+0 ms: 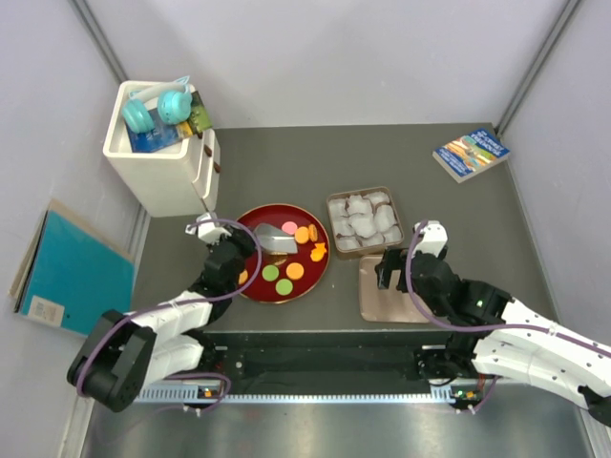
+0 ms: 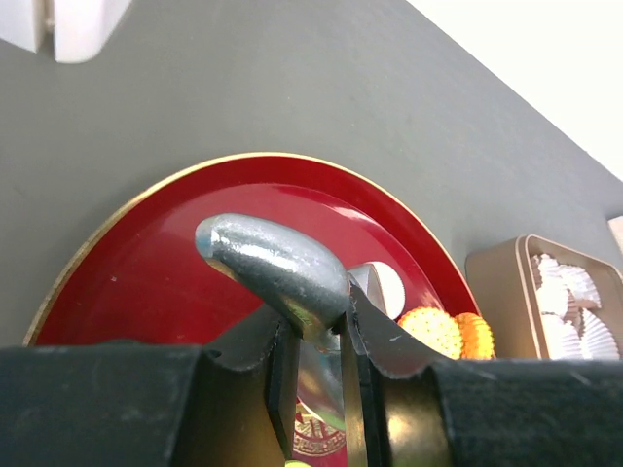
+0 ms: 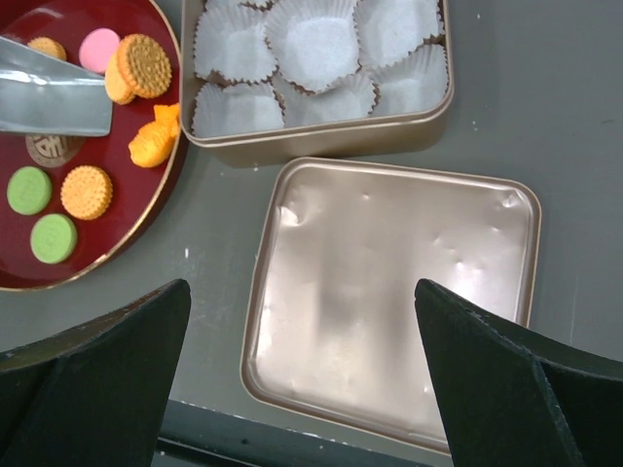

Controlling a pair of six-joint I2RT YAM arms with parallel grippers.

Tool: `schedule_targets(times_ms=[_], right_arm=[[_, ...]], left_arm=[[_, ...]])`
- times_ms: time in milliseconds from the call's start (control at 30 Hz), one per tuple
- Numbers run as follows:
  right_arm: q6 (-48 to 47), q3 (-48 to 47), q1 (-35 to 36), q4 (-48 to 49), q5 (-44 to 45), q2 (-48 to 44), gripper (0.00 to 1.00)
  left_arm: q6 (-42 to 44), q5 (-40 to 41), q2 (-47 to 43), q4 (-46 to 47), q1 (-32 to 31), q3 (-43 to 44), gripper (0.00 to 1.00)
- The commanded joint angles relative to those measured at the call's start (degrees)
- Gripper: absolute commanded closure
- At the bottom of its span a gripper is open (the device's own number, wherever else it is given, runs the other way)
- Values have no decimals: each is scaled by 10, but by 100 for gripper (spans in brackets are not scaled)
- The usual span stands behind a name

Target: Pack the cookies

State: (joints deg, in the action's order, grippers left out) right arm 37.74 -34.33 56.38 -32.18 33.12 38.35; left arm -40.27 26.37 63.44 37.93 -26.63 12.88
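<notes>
The left gripper (image 2: 316,336) had its jaws closed tight on the handle of a grey metal tool (image 2: 277,263), whose blade reached out over the red plate (image 2: 136,263). The cookies (image 1: 295,271) lay on that plate around the blade's end, to the right of the claw. The right gripper (image 3: 300,311) hung with fingers spread wide and empty above the gold lid (image 3: 409,253), beside the tin (image 3: 321,144) of white paper cups (image 3: 311,39), the cookies off to its left.
</notes>
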Motion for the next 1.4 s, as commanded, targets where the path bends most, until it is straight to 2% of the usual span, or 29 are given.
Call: schedule_targets(times_ms=[0, 100, 200, 267, 400, 500, 900, 1200, 1367], right_arm=[[5, 8, 0, 14, 2, -2, 2], [6, 7, 0, 12, 0, -2, 2], [8, 5, 0, 5, 3, -6, 2], [7, 7, 0, 5, 4, -9, 2], [7, 12, 0, 12, 1, -6, 2], [8, 12, 0, 14, -2, -1, 2], [8, 4, 0, -2, 2, -4, 2], [8, 12, 0, 0, 2, -1, 2], [5, 9, 0, -2, 4, 2, 2]], left_arm=[[-16, -27, 30, 21, -5, -15, 100], [-29, -23, 42, 15, -6, -12, 100], [-26, 13, 18, -22, -6, -7, 100], [-8, 43, -12, -43, -6, 0, 100], [27, 51, -18, -58, -6, 16, 100], [24, 45, 6, -32, -6, 17, 100], [-60, 15, 196, 142, -33, 10, 100], [-89, -26, 275, 253, -38, 3, 100], [-97, -13, 272, 295, -38, -16, 100]])
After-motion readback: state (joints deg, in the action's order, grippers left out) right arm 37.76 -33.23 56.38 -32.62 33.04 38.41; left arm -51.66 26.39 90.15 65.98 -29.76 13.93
